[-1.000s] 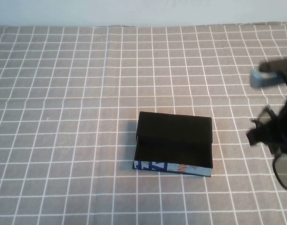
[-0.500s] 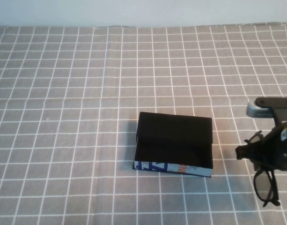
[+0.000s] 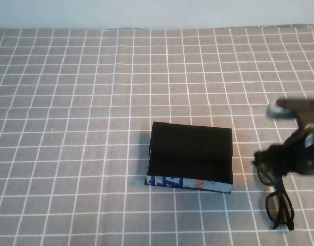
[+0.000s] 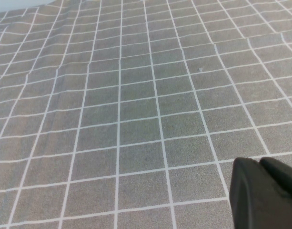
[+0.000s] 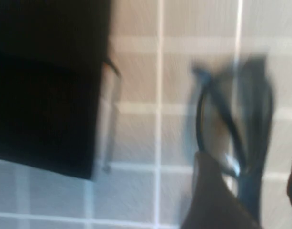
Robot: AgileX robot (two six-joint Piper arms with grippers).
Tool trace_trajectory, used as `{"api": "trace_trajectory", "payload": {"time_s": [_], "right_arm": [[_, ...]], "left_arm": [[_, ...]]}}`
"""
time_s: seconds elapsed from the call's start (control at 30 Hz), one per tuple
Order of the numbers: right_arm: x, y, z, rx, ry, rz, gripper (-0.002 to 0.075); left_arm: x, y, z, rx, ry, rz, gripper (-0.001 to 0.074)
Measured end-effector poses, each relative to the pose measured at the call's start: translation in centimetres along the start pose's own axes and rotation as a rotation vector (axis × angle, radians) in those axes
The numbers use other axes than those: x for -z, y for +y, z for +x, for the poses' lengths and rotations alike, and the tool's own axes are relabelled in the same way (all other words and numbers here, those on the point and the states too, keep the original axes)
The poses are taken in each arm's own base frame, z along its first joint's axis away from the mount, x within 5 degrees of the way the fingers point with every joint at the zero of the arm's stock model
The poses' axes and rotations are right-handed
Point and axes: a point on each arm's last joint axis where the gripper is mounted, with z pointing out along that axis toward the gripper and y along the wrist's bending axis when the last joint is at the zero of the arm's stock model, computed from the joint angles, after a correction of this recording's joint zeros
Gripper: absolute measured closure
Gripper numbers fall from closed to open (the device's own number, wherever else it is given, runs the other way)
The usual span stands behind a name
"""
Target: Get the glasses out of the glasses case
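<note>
Glasses [image 3: 277, 202] out of the open glasses case [image 3: 190, 156], on the tabletop [image 3: 69, 128], released under open right gripper [image 3: 279, 163] (blurred). Left gripper [image 4: 265, 195] parked, fingers together, holding nothing.

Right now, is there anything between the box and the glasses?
In the high view only bare checked cloth separates the glasses case from the glasses, lying under the open right gripper. The left gripper hovers elsewhere.
</note>
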Motion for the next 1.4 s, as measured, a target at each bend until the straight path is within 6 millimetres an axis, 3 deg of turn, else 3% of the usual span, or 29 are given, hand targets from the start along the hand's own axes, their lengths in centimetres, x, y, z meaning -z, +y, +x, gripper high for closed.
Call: {"api": "trace_trajectory", "payload": {"time_s": [0.27, 0.4, 0.57, 0.7, 1.0, 1.17, 1.4], "right_arm": [[11.8, 0.0, -0.4, 0.029, -0.523, -0.158, 0.0430], [15.2, -0.5, 1.0, 0.032, -0.645, -0.196, 0.0504], [15.5, -1.7, 4.4, 0.039, -0.676, -0.200, 0.0637], [15.5, -3.2, 8.0, 0.112, -0.829, -0.189, 0.0720], [15.6, -6.0, 15.1, 0.164, -1.002, -0.161, 0.0741], [15.7, -7.1, 17.1, 0.173, -1.023, -0.112, 0.0742], [12.8, -8.1, 19.2, 0.059, -1.003, -0.098, 0.0742]], "left_arm": [[0.0, 0.0, 0.0, 0.000, 0.000, 0.000, 0.0739], [0.0, 0.0, 0.0, 0.000, 0.000, 0.000, 0.0739], [0.0, 0.0, 0.0, 0.000, 0.000, 0.000, 0.0739], [0.0, 0.0, 0.0, 0.000, 0.000, 0.000, 0.0739], [0.0, 0.0, 0.0, 0.000, 0.000, 0.000, 0.0739], [0.0, 0.0, 0.0, 0.000, 0.000, 0.000, 0.0739], [0.0, 0.0, 0.0, 0.000, 0.000, 0.000, 0.0739]]}}
